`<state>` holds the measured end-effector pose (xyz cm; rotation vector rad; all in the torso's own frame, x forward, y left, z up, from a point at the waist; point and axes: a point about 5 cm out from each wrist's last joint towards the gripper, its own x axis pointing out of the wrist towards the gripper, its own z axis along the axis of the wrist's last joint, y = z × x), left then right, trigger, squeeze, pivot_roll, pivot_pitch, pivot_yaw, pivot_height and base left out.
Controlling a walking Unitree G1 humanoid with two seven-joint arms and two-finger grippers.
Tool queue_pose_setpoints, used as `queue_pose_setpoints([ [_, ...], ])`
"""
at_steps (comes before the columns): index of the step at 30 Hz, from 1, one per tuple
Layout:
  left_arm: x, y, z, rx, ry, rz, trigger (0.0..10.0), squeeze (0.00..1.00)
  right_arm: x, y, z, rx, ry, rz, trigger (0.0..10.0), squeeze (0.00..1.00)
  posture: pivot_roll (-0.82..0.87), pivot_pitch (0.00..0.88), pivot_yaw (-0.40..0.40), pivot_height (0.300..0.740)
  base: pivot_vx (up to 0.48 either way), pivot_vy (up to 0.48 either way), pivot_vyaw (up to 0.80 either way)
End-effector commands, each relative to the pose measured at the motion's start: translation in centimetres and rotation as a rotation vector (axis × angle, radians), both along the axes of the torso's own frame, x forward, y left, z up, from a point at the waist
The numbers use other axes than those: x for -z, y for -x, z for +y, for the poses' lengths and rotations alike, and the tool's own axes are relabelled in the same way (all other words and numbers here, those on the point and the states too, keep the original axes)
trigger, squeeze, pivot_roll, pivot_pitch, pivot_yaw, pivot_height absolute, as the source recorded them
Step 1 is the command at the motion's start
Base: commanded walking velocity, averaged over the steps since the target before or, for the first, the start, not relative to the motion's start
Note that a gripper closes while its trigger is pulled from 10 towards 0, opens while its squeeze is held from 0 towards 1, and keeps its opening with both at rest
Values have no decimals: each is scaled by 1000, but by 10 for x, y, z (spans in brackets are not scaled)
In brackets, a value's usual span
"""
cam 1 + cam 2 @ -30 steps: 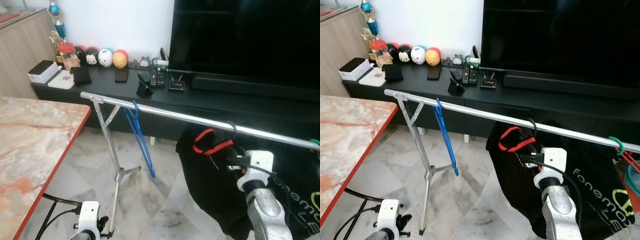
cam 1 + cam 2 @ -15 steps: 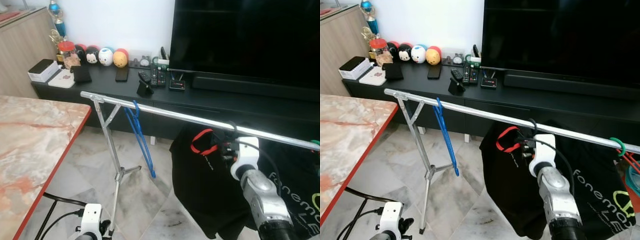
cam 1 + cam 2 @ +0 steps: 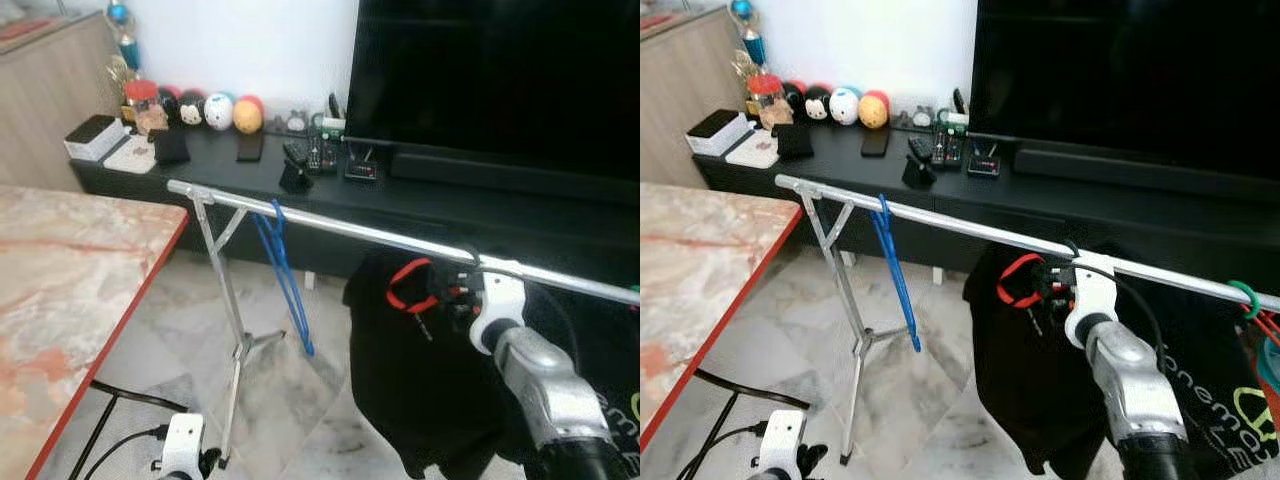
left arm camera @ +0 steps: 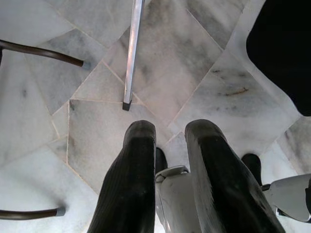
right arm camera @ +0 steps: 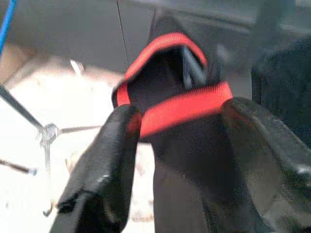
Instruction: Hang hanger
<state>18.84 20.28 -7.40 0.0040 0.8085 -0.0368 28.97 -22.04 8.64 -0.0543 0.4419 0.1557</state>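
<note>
A silver clothes rail runs from left to right in front of the TV console. A blue hanger hangs on it near the left end. My right gripper is just under the rail, shut on a hanger carrying a black shirt with a red collar. The black hook reaches the rail; whether it rests on it I cannot tell. In the right wrist view the collar sits between the fingers. My left gripper hangs idle over the floor, open.
A marble table with a red edge stands at the left. The rack's leg is on the tiled floor and a black cable runs to my left gripper. A console with small items and a TV lie behind. A green hanger hangs far right.
My right gripper has carried the black shirt leftward along the rail and raised it closer to the rail. The head view has shifted slightly. The blue hanger has stayed put.
</note>
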Motion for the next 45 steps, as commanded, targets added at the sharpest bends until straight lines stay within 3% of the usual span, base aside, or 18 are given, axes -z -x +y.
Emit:
queue_pose_setpoints([
  [1, 5, 7, -3, 16, 2, 36, 10000, 0, -6, 2, -4, -4, 18, 3, 10000, 1000, 30, 0, -35, 740, 0, 0, 0],
  [7, 5, 7, -5, 29, 5, 43, 10000, 0, -1, 6, -11, 24, 42, 53, 10000, 1000, 36, 0, -39, 740, 0, 0, 0],
  [13, 6, 9, -5, 28, 3, 54, 10000, 0, -4, -1, -13, 82, 22, 10, 10000, 984, 37, 0, -40, 740, 0, 0, 0],
  [14, 7, 10, -5, 29, 3, 65, 10000, 0, -1, -3, -8, 69, 7, 8, 10000, 125, 39, 0, -41, 740, 0, 0, 0],
  [15, 7, 11, -5, 29, 3, 68, 10000, 0, 0, -4, -6, 63, 2, 10, 10000, 125, 40, 0, -42, 740, 0, 0, 0],
  [16, 8, 11, -5, 29, 3, 70, 10000, 0, 3, -5, -3, 55, -13, 15, 10000, 0, 43, 0, -42, 740, 0, 0, 0],
  [19, 8, 13, -5, 27, 6, 73, 10000, 0, 16, -4, 8, 1, -23, 66, 10000, 0, 51, 0, -45, 740, 0, 0, 0],
  [25, 11, 19, -4, 20, 4, 89, 10000, 0, 35, -8, 11, 50, -5, 108, 10000, 0, 61, 0, -45, 740, 0, 0, 0],
  [34, 14, 24, -4, 23, -1, 111, 10000, 0, 41, -11, 4, 99, 12, 92, 10000, 0, 60, 0, -44, 740, 0, 0, 0],
  [40, 14, 24, -4, 26, -3, 114, 10000, 0, 45, -16, 14, 113, -26, 56, 10000, 0, 67, 0, -43, 740, 0, 0, 0],
  [41, 14, 25, -3, 25, -4, 115, 10000, 0, 46, -18, 16, 111, -25, 45, 8745, 0, 67, 0, -43, 740, 0, 0, 0],
  [42, 14, 25, -3, 25, -5, 116, 10000, 0, 46, -18, 17, 110, -27, 41, 235, 0, 67, 0, -43, 740, 0, 0, 0],
  [45, 14, 25, -3, 23, -7, 118, 10000, 0, 46, -19, 20, 101, -35, 32, 0, 0, 73, 0, -44, 740, 0, 0, 0],
])
